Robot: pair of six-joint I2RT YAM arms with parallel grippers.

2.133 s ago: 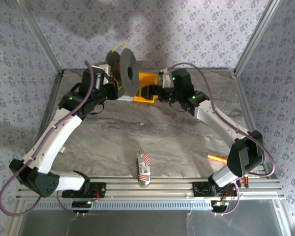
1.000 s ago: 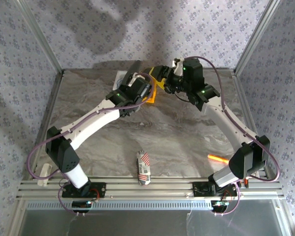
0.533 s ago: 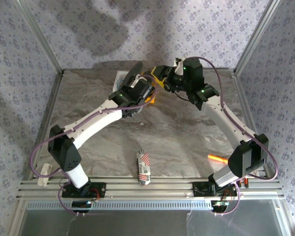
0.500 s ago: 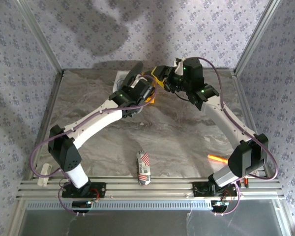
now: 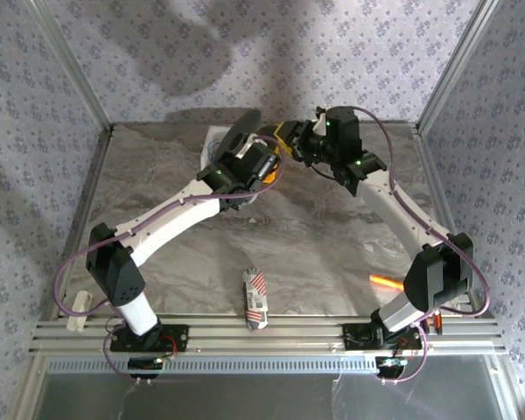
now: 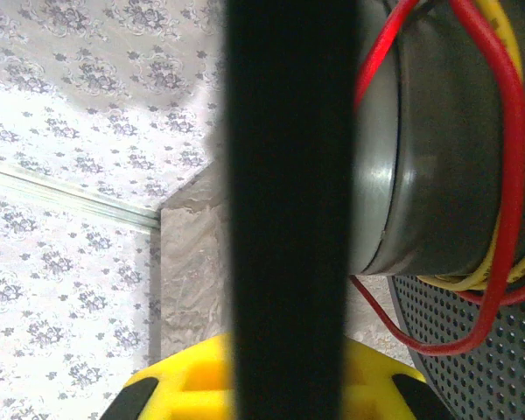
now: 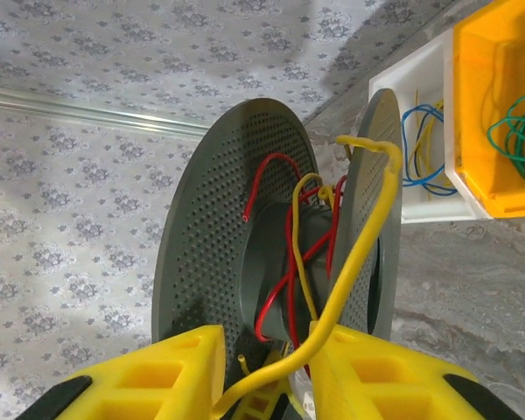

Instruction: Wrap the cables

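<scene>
A black perforated spool is held up at the back of the table, and my left gripper is shut on one flange. That flange runs as a dark band between the yellow fingers of the left gripper. Red wire and yellow cable lie around the grey hub. My right gripper faces the spool from the right. The yellow cable loops off the spool's rim and passes down between the fingers of the right gripper, which stand apart around it.
A white tray with blue wires and a yellow bin with green wire sit on the table behind the spool. A red-and-white packet lies at the near middle. An orange stick lies near the right arm's base.
The left arm has swung the spool from the back left toward the centre. The right gripper has risen to meet it, and its jaws have narrowed around the yellow cable.
</scene>
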